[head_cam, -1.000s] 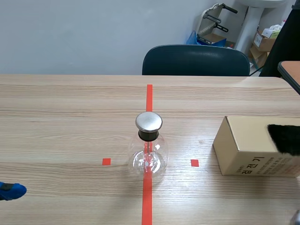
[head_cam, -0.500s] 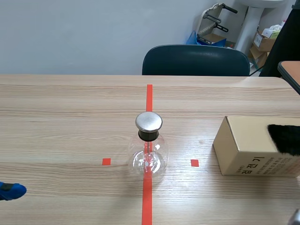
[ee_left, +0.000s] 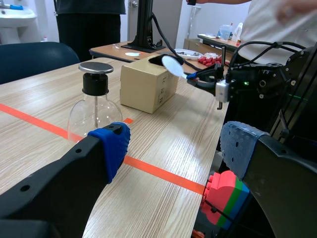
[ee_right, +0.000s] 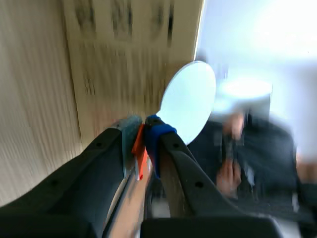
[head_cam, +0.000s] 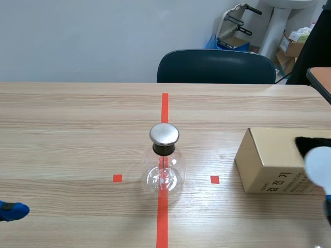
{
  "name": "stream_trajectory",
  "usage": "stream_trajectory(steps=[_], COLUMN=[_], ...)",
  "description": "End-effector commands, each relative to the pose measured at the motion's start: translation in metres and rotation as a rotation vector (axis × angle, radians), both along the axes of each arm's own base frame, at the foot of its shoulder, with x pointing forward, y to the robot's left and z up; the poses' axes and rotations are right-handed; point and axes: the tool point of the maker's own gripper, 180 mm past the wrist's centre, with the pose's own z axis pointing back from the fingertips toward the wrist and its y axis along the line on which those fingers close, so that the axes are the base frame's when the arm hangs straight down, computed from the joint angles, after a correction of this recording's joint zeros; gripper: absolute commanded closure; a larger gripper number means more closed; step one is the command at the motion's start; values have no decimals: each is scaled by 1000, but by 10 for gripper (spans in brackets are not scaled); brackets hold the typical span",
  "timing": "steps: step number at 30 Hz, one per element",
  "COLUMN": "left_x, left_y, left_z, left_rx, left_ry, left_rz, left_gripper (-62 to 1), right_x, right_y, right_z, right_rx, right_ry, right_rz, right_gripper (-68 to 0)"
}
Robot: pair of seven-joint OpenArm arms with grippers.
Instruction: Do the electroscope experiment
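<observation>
Right gripper (ee_right: 141, 136), nearest item at the robot's right: it is pinching the thin orange-red handle of a disc wand (ee_right: 188, 101) between its pads, and the pale round disc is sticking out ahead of the fingertips, over the near edge of the cardboard box (head_cam: 269, 160).

Left gripper (ee_left: 176, 146), near edge of the table (head_cam: 77, 134) at the robot's left: it is hanging fairly high with its blue pads about half open and is gripping nothing.

Electroscope (head_cam: 164, 170), mid-table: the clear round flask is standing upright on the orange-red centre line (head_cam: 164, 106), well apart from both grippers, and is wearing its metal cap (head_cam: 164, 134) on a dark neck. What is hanging inside is too faint to tell against the tape.

Black fur (head_cam: 310, 141), on top of the box: it is lying just beyond the disc.

Chair (head_cam: 216, 66), far side: it is standing empty behind the table.

Handling note, as a judgement: the wand is probably heading to the fur for charging. The disc face should be rubbing the fur while the pads are keeping to the handle alone. After that, the disc should be travelling clear of box and table, then coming down gently over the cap without nudging the light flask.
</observation>
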Motion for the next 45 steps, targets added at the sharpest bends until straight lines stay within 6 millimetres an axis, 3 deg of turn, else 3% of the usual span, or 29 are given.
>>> stream_trajectory(steps=[1, 4, 9, 11, 13, 17, 20, 22, 28, 45], left_x=[2, 2, 2, 2, 2, 2, 2, 2, 2, 3], left_y=[-1, -1, -1, -1, -1, -1, -1, -1, -1, -3], left_z=[4, 4, 4, 4, 4, 4, 4, 5, 5, 4], left_rx=[-22, -22, -22, -22, -22, -22, -22, -22, -22, -20], left_ry=[-13, -13, -13, -13, -13, -13, -13, -13, -13, -36], left_rz=[6, 6, 6, 6, 6, 6, 6, 6, 6, 21], left_gripper=[-412, -412, -412, -412, -412, -412, -412, -412, -412, -412], right_x=[3, 3, 0, -5, -4, 3, 4, 4, 2, 3], right_y=[-22, -30, 24, 37, 32, -9, -29, -26, 9, 2], right_z=[7, 8, 4, 2, 2, 5, 7, 6, 3, 3], right_rx=[-31, -40, 16, 24, 18, -26, -49, -51, -15, -21], right_ry=[-21, -25, -1, 12, 13, -10, -20, -17, 4, -2], right_rz=[-87, -127, 169, 242, 213, -12, -120, -108, 84, 48], right_gripper=[-20, -20, -20, -20, -20, -20, -20, -20, -20, -20])
